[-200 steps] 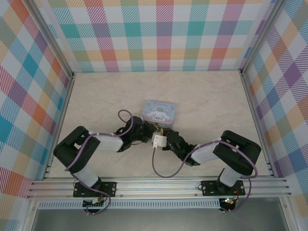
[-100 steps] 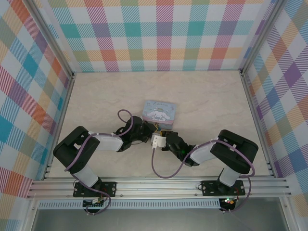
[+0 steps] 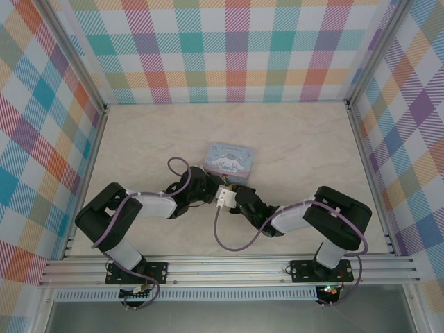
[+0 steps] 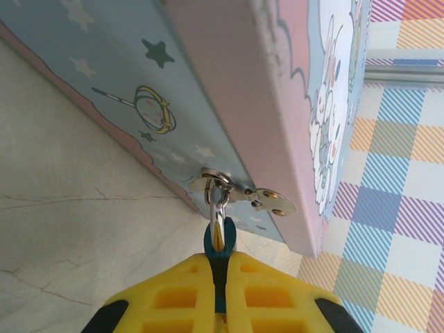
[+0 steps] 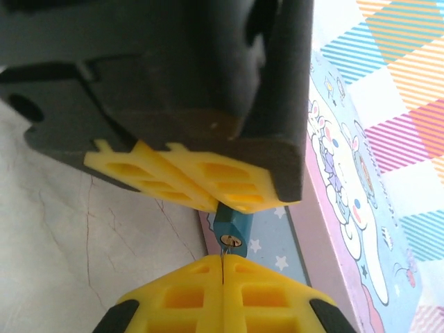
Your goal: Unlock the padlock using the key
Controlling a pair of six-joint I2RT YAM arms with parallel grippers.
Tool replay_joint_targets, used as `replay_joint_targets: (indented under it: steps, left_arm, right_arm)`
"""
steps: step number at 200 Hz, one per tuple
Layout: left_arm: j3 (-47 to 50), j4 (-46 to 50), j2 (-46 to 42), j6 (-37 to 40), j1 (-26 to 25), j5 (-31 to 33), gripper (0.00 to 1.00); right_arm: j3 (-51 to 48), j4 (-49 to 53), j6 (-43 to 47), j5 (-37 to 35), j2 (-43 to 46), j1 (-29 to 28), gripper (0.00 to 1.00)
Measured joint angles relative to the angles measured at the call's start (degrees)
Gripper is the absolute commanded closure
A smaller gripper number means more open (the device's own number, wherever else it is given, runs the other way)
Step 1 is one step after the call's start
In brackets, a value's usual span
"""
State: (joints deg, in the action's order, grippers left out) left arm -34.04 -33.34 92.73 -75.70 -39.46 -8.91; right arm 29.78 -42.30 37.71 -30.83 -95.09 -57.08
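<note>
The small teal padlock (image 4: 219, 251) hangs by its silvery shackle from the metal hasp (image 4: 267, 200) on the side of the pale blue cartoon tin (image 3: 230, 161). My left gripper (image 4: 219, 259) is shut on the padlock's body. In the right wrist view the padlock (image 5: 232, 223) sticks out below the left gripper's yellow fingers (image 5: 194, 177), keyhole toward me. My right gripper (image 5: 223, 261) is shut on the thin key (image 5: 223, 254), whose tip sits at the brass keyhole. Both grippers meet just in front of the tin in the top view, left (image 3: 208, 192) and right (image 3: 234, 198).
The tin stands mid-table on the pale marble surface (image 3: 298, 146). Checkered walls (image 3: 229, 48) enclose the back and both sides. An aluminium rail (image 3: 229, 267) runs along the near edge by the arm bases. A purple cable (image 3: 222, 239) loops beneath the right wrist.
My right gripper has shifted left toward the padlock and its jaws have closed. The left gripper has held still on the padlock.
</note>
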Motion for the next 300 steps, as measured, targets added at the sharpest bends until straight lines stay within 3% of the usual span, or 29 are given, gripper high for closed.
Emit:
replay_joint_targets:
  steps: [101, 154, 174, 244, 300]
  left_arm:
    - [0.0, 0.5, 0.0, -0.2, 0.0, 0.0, 0.91]
    - [0.0, 0.9, 0.0, -0.1, 0.0, 0.2, 0.91]
    - [0.0, 1.2, 0.0, -0.1, 0.0, 0.2, 0.75]
    - [0.0, 8.3, -9.0, 4.8, 1.2, -0.9, 0.45]
    - [-4.5, 27.4, -20.8, 18.0, 11.4, -2.2, 0.13]
  right_arm:
    - [-1.3, -1.8, -24.8, 5.9, 0.2, 1.3, 1.0]
    - [-2.0, -4.5, -28.3, 8.7, -0.9, 2.4, 1.0]
    - [-2.0, -4.5, -28.6, 9.0, -0.9, 2.4, 1.0]
    - [-2.1, -4.5, -30.1, 9.5, -0.9, 2.4, 1.0]
    - [-2.0, -4.4, -32.5, 9.5, -0.9, 2.4, 1.0]
